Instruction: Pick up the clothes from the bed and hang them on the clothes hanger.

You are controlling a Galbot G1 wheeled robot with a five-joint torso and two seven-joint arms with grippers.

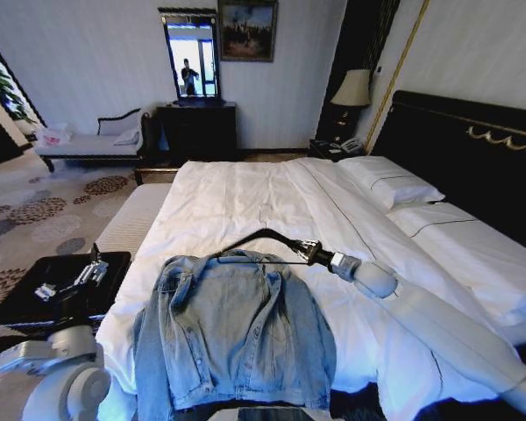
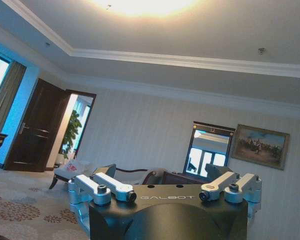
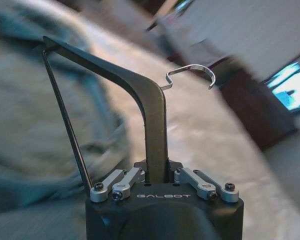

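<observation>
The clothes, a faded light blue denim jacket, lie spread flat at the near edge of the bed, collar toward the dresser. My right gripper reaches in from the lower right and is shut on the black clothes hanger at its right shoulder end. The hanger's far shoulder tip rests at the jacket's collar; I cannot tell if it is inside. In the right wrist view the fingers clamp the hanger, and the jacket lies beyond. My left gripper is raised at the left, open and holding nothing.
White pillows lie against the black headboard on the right. A lamp stands in the far corner. A dark dresser with a mirror and a chaise line the far wall. Patterned carpet lies to the left.
</observation>
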